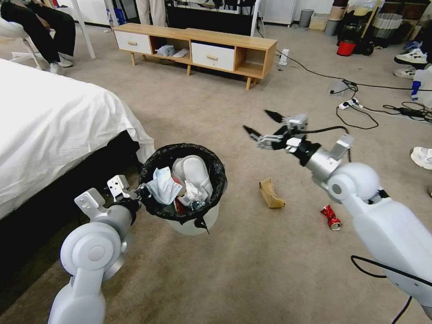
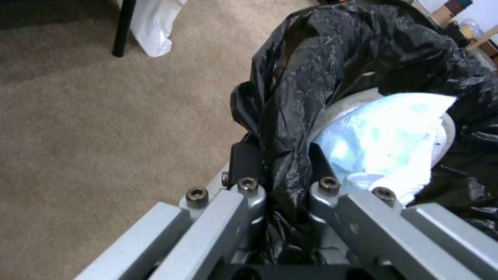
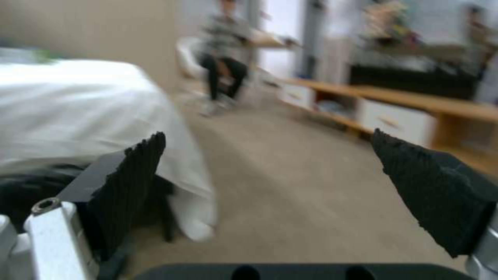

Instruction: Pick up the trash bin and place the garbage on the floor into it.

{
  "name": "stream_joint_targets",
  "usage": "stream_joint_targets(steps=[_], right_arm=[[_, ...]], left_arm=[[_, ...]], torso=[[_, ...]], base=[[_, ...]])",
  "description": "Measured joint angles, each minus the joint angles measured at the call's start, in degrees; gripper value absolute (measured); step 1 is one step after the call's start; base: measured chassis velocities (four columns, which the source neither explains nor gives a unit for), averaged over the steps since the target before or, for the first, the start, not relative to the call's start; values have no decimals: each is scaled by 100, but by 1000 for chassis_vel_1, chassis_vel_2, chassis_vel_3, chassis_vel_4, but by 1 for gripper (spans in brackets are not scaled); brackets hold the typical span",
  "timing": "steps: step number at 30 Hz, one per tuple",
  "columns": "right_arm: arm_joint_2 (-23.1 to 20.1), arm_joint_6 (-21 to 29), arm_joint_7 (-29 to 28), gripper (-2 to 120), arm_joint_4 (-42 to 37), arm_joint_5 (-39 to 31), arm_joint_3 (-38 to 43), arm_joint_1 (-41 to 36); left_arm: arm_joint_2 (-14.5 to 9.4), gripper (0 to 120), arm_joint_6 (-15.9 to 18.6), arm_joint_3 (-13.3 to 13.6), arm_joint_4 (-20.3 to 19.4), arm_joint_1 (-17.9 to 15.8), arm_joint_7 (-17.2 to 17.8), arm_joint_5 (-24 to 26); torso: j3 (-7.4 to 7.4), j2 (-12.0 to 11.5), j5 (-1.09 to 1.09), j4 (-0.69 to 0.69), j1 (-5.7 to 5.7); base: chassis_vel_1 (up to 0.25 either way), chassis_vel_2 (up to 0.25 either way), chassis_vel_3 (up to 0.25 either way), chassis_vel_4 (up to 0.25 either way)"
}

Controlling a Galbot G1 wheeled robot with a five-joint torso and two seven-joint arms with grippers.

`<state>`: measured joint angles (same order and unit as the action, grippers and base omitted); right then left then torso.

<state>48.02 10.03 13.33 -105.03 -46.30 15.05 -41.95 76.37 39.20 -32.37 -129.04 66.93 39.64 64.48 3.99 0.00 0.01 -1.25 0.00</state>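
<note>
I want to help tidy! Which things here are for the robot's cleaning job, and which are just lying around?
For the job: bin, held by the left gripper; cardboard; can; open right gripper.
Just lying around: bed, cabinet, cables, sneaker.

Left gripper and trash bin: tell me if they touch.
Touching. The left wrist view shows the left gripper with its fingers clamped on the trash bin at its bag-covered rim.

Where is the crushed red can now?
In the head view, the crushed red can lies on the floor, right of the cardboard piece, beside the right arm.
</note>
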Motion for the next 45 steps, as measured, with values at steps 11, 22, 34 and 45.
stream_joint_targets(steps=[11, 22, 34, 45], right_arm=[[-49, 1329, -2489, 100, -394, -450, 303, -516], [119, 1639, -3721, 100, -503, -593, 465, -911], [308, 993, -3558, 100, -534, 25, 929, -1627], [447, 537, -2981, 100, -452, 685, 1462, -2063]], left_arm=[[-68, 4, 9, 9, -29, 6, -8, 12], [-149, 4, 13, 13, -51, -11, -47, 22], [-178, 4, 16, 62, 64, -102, -62, 39], [-270, 4, 16, 50, 84, -82, -69, 84]], torso=[[0, 0, 0, 1, 0], [0, 0, -1, 1, 0], [0, 0, -1, 0, 0], [0, 0, -1, 0, 0]], base=[[0, 0, 0, 0], [0, 0, 0, 0], [0, 0, 0, 0], [0, 0, 0, 0]])
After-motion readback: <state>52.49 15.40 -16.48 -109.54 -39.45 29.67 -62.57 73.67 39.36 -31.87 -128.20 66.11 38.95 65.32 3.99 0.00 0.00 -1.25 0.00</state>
